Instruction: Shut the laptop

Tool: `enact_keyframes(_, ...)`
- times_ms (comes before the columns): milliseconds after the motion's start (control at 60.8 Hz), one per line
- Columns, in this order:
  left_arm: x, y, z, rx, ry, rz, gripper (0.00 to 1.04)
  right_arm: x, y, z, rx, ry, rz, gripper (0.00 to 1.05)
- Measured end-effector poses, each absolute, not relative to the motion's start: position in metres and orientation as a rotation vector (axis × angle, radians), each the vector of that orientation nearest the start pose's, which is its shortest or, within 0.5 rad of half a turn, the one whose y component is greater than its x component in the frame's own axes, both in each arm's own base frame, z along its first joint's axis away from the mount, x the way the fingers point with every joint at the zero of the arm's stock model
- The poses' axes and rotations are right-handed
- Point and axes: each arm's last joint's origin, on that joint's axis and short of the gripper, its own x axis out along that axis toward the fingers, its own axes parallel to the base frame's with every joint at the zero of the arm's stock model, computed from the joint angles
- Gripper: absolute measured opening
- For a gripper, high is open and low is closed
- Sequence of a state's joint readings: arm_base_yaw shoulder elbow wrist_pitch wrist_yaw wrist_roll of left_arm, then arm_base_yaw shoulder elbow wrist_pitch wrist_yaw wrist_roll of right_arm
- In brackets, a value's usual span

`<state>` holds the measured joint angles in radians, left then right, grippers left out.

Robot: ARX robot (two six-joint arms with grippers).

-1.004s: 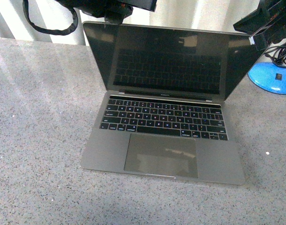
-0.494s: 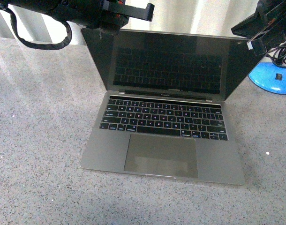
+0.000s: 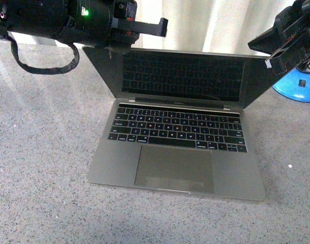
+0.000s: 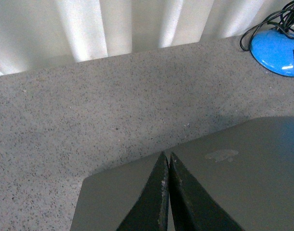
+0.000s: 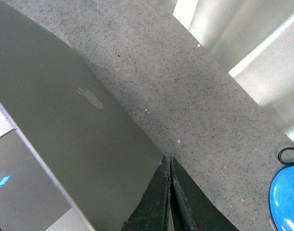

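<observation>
Right, starting with the left claw [image 4: 167, 159]: its fingers are pressed together with nothing between them, tips resting on the grey back of the lid [image 4: 243, 183] at its top edge. Below and between both claws sits the laptop [image 3: 178, 129], base flat on the counter [image 3: 43, 152] and keyboard [image 3: 178, 129] uncovered, its screen [image 3: 183, 76] raised and leaning towards us. Over to the right claw [image 5: 169, 161]: also shut and empty, tips at the lid's far corner. Just beyond it lies a blue round base [image 3: 297, 86] with a cable. We judge this to be mid-close: contact made, lid not yet down. Next, we'd want both claws pushing forward and down together, evenly, following the hinge's arc. Uneven pressure could twist the lid or skid the base, so we'd ease off as screen nears keys.
</observation>
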<state>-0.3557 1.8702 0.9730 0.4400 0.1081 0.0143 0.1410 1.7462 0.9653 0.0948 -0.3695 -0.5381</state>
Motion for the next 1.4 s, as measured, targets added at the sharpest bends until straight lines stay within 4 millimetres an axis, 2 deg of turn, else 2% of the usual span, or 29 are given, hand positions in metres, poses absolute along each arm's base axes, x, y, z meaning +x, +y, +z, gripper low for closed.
enact_keyframes(296,0.339,-0.133,0.143,0.036,0.486,-0.434,0.04,0.337,0.06,0.166,-0.406,0.558,0.666,0.01)
enact_keyframes(609,0.335,-0.131,0.141,0.02,0.491,-0.425,0.04,0.322,0.065,0.153,-0.39,0.589,0.687,0.01)
enact_keyframes(1399,0.318,-0.13,0.13,-0.092,0.479,-0.395,0.04,0.305,0.067,0.139,-0.371,0.616,0.698,0.01)
